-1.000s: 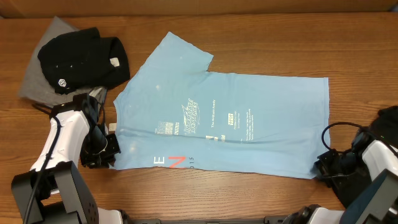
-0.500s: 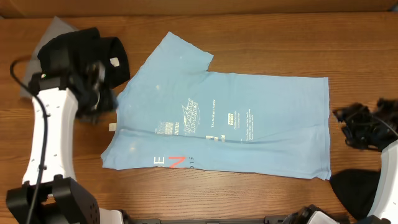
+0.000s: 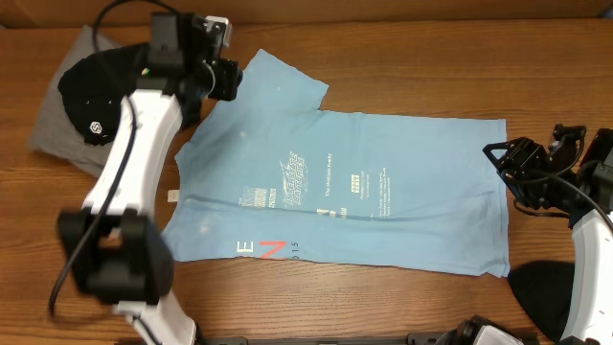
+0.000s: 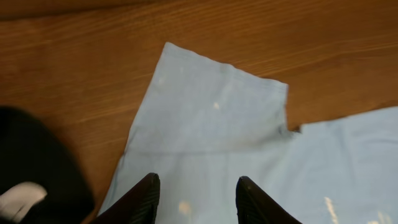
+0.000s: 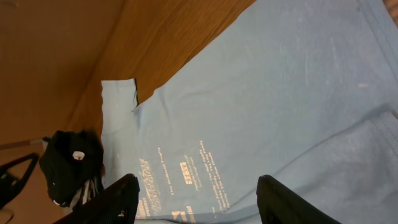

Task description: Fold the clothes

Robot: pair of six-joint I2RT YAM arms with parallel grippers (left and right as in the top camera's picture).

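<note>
The clothes include a light blue T-shirt (image 3: 383, 206) that lies flat across the table, folded in half lengthwise. Its white print and red-white lettering face up, and one sleeve (image 3: 283, 81) points to the far side. My left gripper (image 3: 228, 81) hovers open over that sleeve's shoulder. In the left wrist view my left gripper (image 4: 198, 190) has only the blue sleeve (image 4: 211, 106) below its spread fingers. At the shirt's right hem my right gripper (image 3: 503, 171) stands open and empty. The right wrist view has my right gripper (image 5: 199, 190) above the printed cloth (image 5: 267, 106).
A black T-shirt (image 3: 105, 91) lies bunched on a grey one (image 3: 53, 120) at the far left, right beside my left arm. It also shows as a black T-shirt (image 5: 68, 162) in the right wrist view. A dark shape (image 3: 546, 297) sits at the front right corner.
Both grippers have opened and left the shirt's near edge. My left arm swung to the far-left sleeve. My right gripper moved back to the right hem. The shirt lies still.
</note>
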